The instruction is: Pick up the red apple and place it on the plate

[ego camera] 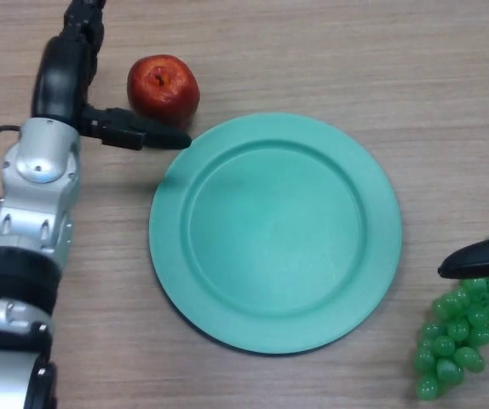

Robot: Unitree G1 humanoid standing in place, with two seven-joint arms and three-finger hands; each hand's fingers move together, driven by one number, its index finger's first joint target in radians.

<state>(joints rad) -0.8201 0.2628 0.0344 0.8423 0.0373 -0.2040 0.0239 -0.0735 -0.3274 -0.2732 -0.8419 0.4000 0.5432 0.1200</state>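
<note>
Left robot hand spread, straight fingers beside the red apple, holding nothing, likely set to cup it | apple upright on counter, far-left, just off green plate rim | plate bare, ready to receive | right robot hand at right edge above green grapes, fingers: cannot tell

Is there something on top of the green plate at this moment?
No. The green plate holds nothing; the red apple sits on the table beside the left hand.
</note>
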